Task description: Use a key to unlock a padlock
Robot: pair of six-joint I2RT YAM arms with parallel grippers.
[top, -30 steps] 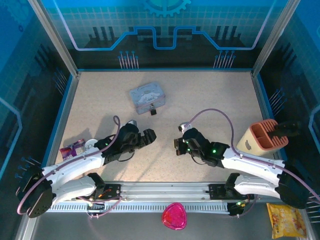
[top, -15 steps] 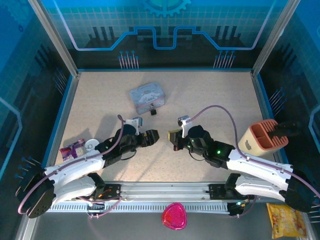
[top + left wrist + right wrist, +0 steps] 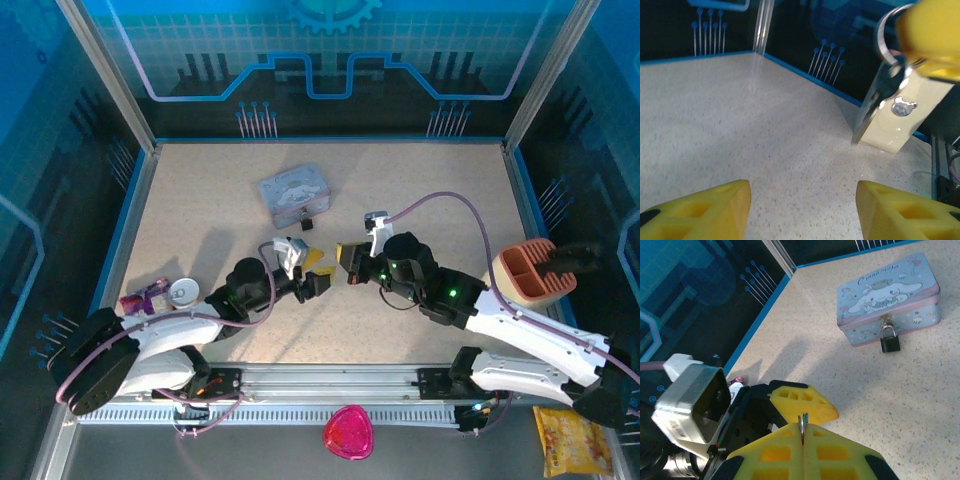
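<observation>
The small dark padlock (image 3: 308,224) (image 3: 890,341) hangs from the clasp of the grey cartoon tin (image 3: 295,193) (image 3: 890,297) at the back centre of the table. My right gripper (image 3: 346,262) (image 3: 802,432) is shut on the ring of the key (image 3: 888,82), which dangles below its yellow finger in the left wrist view. A sliver of the ring shows between the pressed right fingers. My left gripper (image 3: 317,272) (image 3: 802,195) is open with nothing between its fingers. It faces the right gripper closely, just below and in front of the hanging key.
A cream and orange holder (image 3: 528,274) (image 3: 902,117) stands at the right edge. A purple item (image 3: 145,298) and a white disc (image 3: 183,291) lie at the left. A pink object (image 3: 349,432) and a snack packet (image 3: 575,440) lie off the table.
Both arms have moved toward the middle and now face each other with a small gap between the fingertips. The right gripper lifted the key higher. The left jaws have narrowed somewhat.
</observation>
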